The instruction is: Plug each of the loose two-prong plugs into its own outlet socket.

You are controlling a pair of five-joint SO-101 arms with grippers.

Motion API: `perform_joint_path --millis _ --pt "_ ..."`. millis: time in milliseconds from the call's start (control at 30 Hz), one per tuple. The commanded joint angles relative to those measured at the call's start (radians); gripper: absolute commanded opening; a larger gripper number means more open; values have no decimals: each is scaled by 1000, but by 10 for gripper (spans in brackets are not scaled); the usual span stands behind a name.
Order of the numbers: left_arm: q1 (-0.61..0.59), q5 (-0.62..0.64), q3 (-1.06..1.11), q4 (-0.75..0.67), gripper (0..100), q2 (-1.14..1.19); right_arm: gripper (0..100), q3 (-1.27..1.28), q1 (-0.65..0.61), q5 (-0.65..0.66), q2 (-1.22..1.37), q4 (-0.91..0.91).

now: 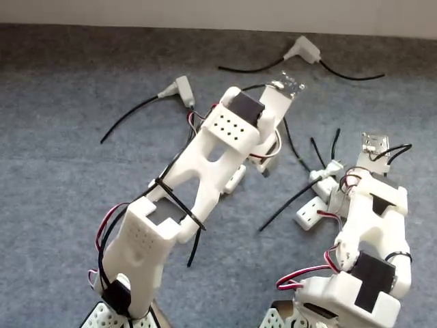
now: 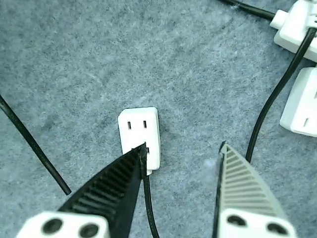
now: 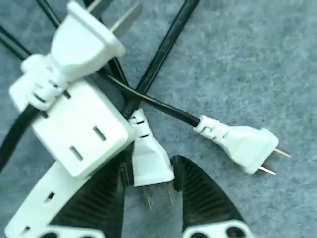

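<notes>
Plug [image 3: 148,166]: pinched in the right hand [image 3: 152,161], on the right of the worktop [image 1: 54,89] among crossed cords [image 3: 166,49]. Its long axis runs near to far, with the prongs toward the near side, back at the wrist. Nearest socket block [image 3: 79,126] lies just left of that hand, slots facing up, so I judge the prongs want turning downward first. Left hand [image 2: 183,146] is released, hovering mid-worktop over another socket [image 2: 139,134], nothing held.
</notes>
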Motion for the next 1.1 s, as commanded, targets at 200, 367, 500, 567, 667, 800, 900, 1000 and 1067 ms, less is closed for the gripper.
perform_joint_path --millis 200,367,500,567,667,800,900,1000,1067 --pt "-12 9 -5 -12 239 -13 9 -269 -53 9 -139 358" --pt "-48 9 -12 -12 239 -22 9 -496 -113 9 -260 565" --pt "-113 9 -44 -9 239 -21 9 -616 -194 5 -300 682" --pt "-151 9 -70 -6 239 -18 9 -657 -246 3 -303 736" --pt "-202 9 -94 -5 239 -18 9 -713 -308 3 -305 802" --pt "-245 9 -119 -3 239 -22 10 -788 -383 3 -305 871" --pt "-285 8 -160 -2 239 -24 10 -855 -456 3 -302 924" --pt "-364 6 -237 28 239 -24 10 -901 -555 3 -302 961" --pt "-443 6 -306 54 239 -24 10 -906 -639 3 -300 964"
